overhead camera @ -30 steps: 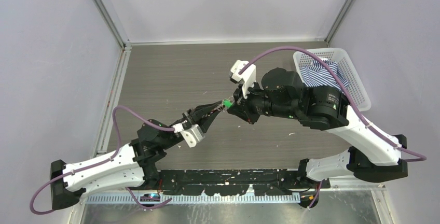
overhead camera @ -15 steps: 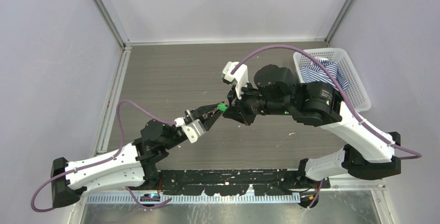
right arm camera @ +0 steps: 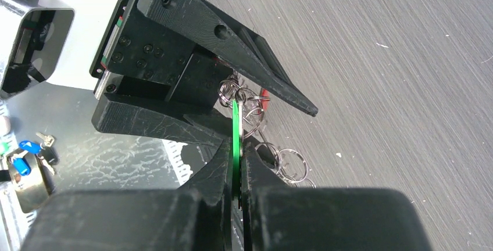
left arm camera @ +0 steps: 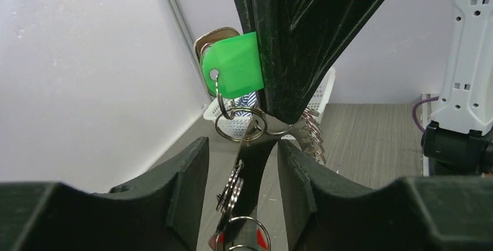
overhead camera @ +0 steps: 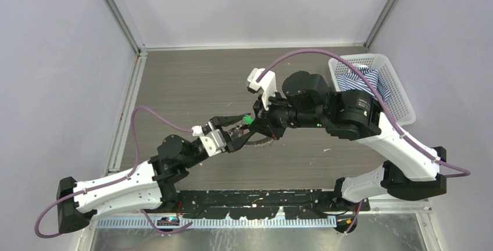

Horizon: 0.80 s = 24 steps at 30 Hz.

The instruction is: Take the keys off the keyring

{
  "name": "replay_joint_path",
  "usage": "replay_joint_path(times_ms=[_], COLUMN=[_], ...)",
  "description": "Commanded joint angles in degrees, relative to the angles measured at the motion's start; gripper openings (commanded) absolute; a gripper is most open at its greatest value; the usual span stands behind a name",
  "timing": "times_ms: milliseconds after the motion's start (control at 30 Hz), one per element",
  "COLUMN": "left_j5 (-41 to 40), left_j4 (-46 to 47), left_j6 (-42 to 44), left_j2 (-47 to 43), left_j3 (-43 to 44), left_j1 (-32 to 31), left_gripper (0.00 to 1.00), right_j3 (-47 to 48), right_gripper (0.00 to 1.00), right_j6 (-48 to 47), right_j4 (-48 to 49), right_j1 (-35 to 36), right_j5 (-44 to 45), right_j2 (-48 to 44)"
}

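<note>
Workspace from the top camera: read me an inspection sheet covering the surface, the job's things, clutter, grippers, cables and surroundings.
Surface: grey wood-grain table, scattered white specks.
Job's things: green-headed key held above the table, linked rings dangling below it; silvery keys partly hidden behind a finger.
Clutter: white basket holding striped cloth, far right corner.
Grippers: right gripper shut on the green head; left gripper open, rings hanging between its fingers.
Cables: purple cable arcs over the right arm, another over the left; no snag that I can see.
Surroundings: pale walls, metal frame posts.
</note>
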Motion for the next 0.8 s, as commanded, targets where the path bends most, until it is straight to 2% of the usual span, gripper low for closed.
replay_joint_path(times_ms=[0, 467, 633, 767], left_j5=[-0.3, -0.2, -0.1, -0.3], left_j4=[6.1, 10.4, 10.7, 10.7], left_j6=[-4.7, -6.4, -6.1, -5.7], left_j2=[-1.3, -1.2, -1.1, -0.7], left_j3=[-0.8, -2.0, -2.5, -2.7], left_j1=[0.1, 0.1, 0.1, 0.1], left_gripper=[0.49, 0.49, 0.45, 0.36], right_j3=[2.8, 4.2, 4.3, 4.6], right_gripper=[0.01, 0.01, 0.01, 0.01], right_j6=[0.5, 0.8, 1.1, 1.2], right_j4=[1.6, -0.4, -0.6, -0.4], right_j1=[0.0, 0.0, 0.1, 0.0], right_j5=[0.6, 0.6, 0.6, 0.0], right_j2=[0.3, 1.6, 1.7, 1.7])
